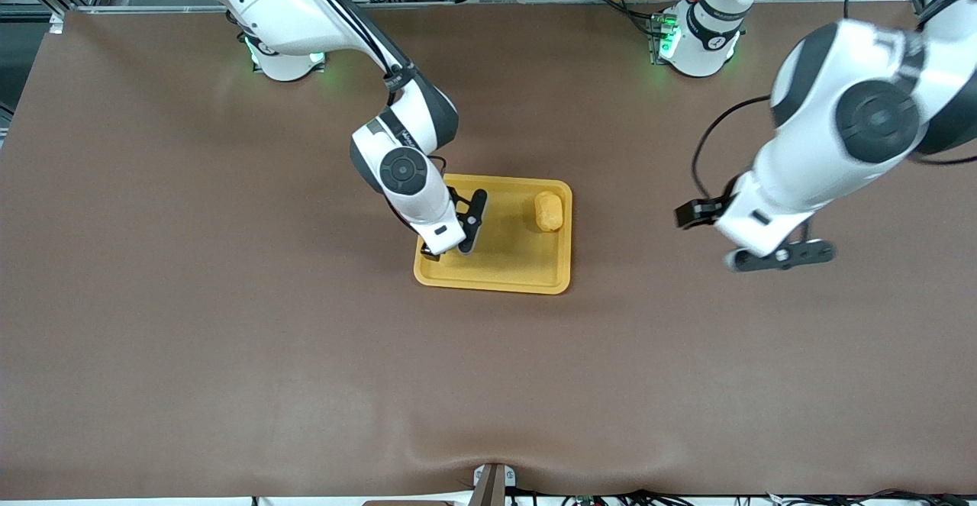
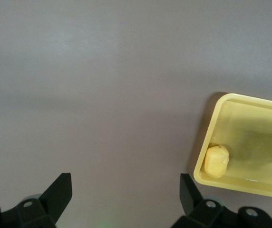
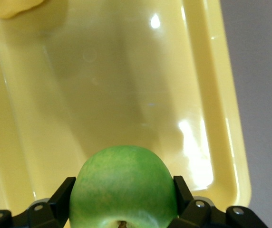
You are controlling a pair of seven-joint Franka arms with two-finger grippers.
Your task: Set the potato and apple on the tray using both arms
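**Apple held over the tray, potato already on it**

From my remote station, the front view shows the tray (image 1: 504, 269) lying near the middle of the table (image 1: 229, 353). The potato (image 1: 548, 211) rests inside the tray, in the corner toward the left arm's end and farther from the front camera, close against the rim. The left wrist view shows the same potato (image 2: 216, 161) tucked into a corner of the tray (image 2: 243, 183), touching or nearly touching the low wall.

The right gripper (image 1: 465, 235) is over the tray's end toward the right arm. In the front view I cannot see what it carries, since the wrist hides it. The right wrist view settles this: the right gripper (image 3: 122, 199) is clamped on the apple (image 3: 122, 185), one black finger pressed against each flank of the green fruit, the stem dimple facing the camera. The yellow floor of the tray (image 3: 126, 85) fills the view under the apple. I cannot tell whether the apple touches the tray floor.

The left gripper (image 1: 763, 239) is moving over bare table, well apart from the tray, toward the left arm's end. In the left wrist view I see its fingers (image 2: 60, 190) spread wide with nothing between them.
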